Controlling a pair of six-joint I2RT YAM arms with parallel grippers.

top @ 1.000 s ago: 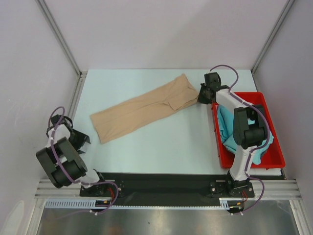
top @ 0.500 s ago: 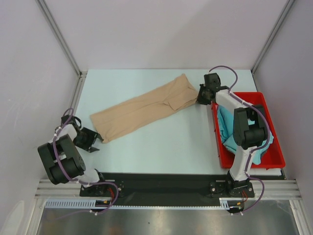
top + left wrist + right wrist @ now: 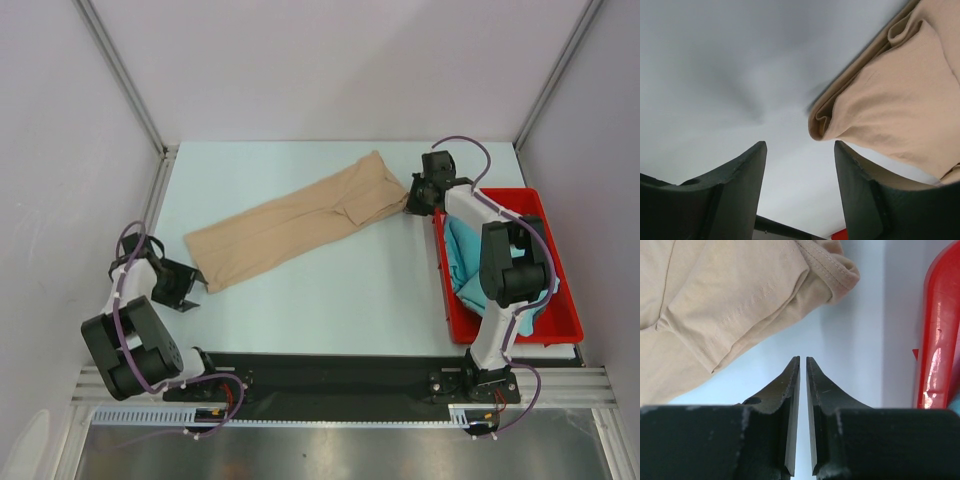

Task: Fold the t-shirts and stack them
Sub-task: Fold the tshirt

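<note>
From above, the long tan cloth t-shirt lies as a narrow folded strip slanting across the pale table, not yet folded short, while a teal cloth t-shirt sits crumpled in the red plastic bin; so most of the folding and all the stacking look left to do. The left wrist view shows the left gripper open and empty, the strip's near corner just beyond its jaws. The right wrist view shows the right gripper all but closed on nothing, just beside the strip's far end
</note>
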